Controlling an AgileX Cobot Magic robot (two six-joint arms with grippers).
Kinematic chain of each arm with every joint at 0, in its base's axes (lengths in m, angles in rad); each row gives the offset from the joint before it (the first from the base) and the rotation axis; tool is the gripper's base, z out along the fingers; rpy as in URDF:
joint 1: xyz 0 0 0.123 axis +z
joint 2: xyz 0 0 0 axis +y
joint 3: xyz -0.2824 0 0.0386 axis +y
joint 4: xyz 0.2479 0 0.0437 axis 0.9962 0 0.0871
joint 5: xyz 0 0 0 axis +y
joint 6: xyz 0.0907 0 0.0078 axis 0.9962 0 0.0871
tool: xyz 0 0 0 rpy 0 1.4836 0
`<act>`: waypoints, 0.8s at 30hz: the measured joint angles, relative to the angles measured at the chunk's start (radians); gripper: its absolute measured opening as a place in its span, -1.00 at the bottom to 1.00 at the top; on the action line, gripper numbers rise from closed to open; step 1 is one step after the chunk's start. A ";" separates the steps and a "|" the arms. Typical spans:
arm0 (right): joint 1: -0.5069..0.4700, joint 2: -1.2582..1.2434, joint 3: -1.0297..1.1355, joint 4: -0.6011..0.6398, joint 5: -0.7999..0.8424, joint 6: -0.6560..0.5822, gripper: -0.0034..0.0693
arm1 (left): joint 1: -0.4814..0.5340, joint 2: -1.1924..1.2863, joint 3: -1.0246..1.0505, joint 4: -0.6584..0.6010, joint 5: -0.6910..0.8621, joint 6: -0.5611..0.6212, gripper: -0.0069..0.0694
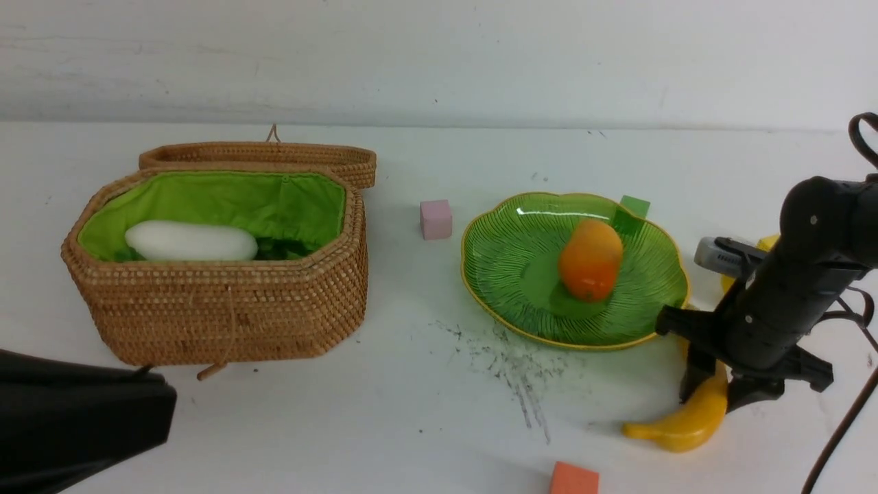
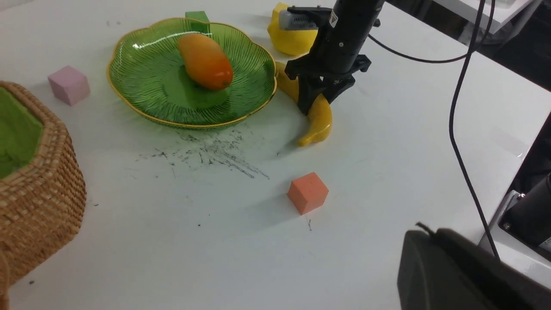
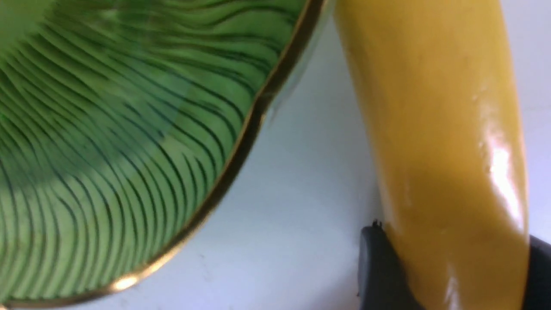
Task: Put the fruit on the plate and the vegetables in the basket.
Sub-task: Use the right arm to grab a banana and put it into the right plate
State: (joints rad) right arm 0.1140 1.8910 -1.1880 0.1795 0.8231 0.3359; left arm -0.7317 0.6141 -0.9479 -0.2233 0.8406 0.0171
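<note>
Claw of the right arm (image 1: 706,391) angles down beside the green plate (image 1: 521,274), its fingers closed around the banana (image 1: 693,418); the left claw (image 2: 426,230) is clenched.

The ribbed green glass plate (image 1: 521,288), gold-rimmed and scalloped, sits upright with the orange-yellow mango (image 1: 591,261) lying in its right part. Just beside the plate, the curved yellow banana (image 1: 693,418) lies lengthwise, its middle partly hidden; the glossy lemon (image 2: 295,41) is farther back, partly covered. At left stands the woven tan basket (image 1: 226,309), green-lined, lid hinged back; inside, the smooth white radish (image 1: 192,240) lies sideways near dark green leaves (image 1: 288,247)
</note>
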 joint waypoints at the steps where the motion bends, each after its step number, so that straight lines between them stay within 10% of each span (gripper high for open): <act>1: 0.000 -0.004 0.000 -0.013 0.009 -0.005 -0.03 | 0.000 0.000 0.000 0.000 0.000 0.003 -0.84; 12: 0.000 -0.183 0.012 -0.193 0.233 0.028 -0.04 | 0.000 0.000 0.000 0.000 -0.007 0.010 -0.84; 24: 0.050 -0.354 -0.224 -0.084 0.244 -0.048 -0.04 | 0.000 0.000 0.000 0.015 -0.035 0.032 -0.84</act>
State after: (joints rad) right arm 0.1643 1.5373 -1.4120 0.0956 1.0671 0.2884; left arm -0.7317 0.6141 -0.9479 -0.2086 0.8055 0.0486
